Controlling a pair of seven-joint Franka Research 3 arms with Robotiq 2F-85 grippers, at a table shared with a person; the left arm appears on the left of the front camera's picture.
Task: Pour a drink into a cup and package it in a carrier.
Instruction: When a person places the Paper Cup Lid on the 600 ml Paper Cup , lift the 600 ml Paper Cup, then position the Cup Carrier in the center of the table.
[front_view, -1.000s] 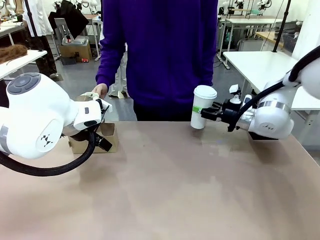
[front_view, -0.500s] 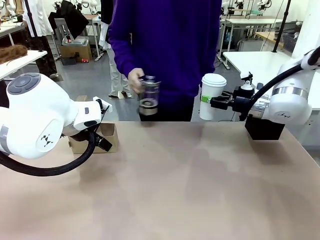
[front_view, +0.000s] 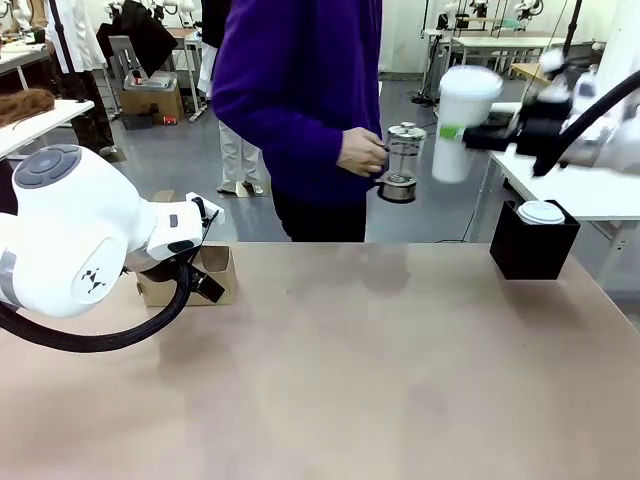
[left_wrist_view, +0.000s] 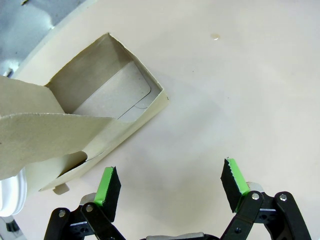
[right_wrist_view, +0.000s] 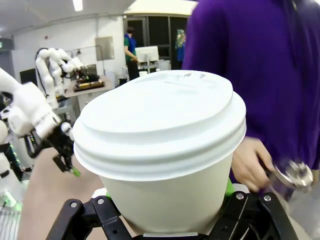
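Lidded white cup (front_view: 462, 105) is up in the air at the right, clamped in the right gripper (front_view: 458, 132).

The right wrist view shows the cup (right_wrist_view: 160, 150) upright with its lid on and the gripper (right_wrist_view: 165, 222) squeezing its lower body from both sides. Just left of the cup, the person's hand (front_view: 362, 152) holds a glass pitcher (front_view: 403, 160) above the table's (front_view: 350, 370) far edge; the drink in it is too blurred to judge. The brown carrier (front_view: 210, 278) sits on the table at the far left, partly behind the left arm. The left gripper (left_wrist_view: 170, 187) hangs just beside the carrier (left_wrist_view: 100, 115), jaws spread, nothing between them. A black box (front_view: 530, 250) with white cup lids in it sits at the far right.
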